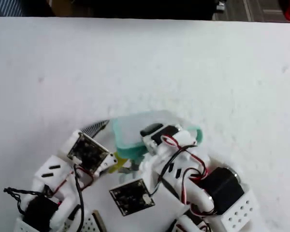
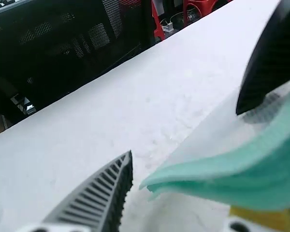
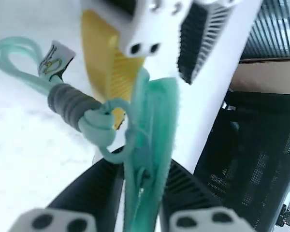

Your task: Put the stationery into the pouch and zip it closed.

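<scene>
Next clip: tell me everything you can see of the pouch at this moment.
The pouch is soft, with a teal fabric border and frosted, see-through sides. A teal cord loop with a grey bead is tied to its edge, beside a small tag. It is near the arms on the white table, one edge raised. The right gripper has its black jaws clamped on the teal edge. The left gripper is open, its yellow jaw touching the pouch. The zip's state is unclear.

shells [image 1: 52,170]: white, printed | servo [image 1: 223,187] at 4 o'clock: black block | cables [image 1: 171,141]: red, black | wrist boards [image 1: 131,195]: black squares | fingers [image 2: 100,197]: ribbed
</scene>
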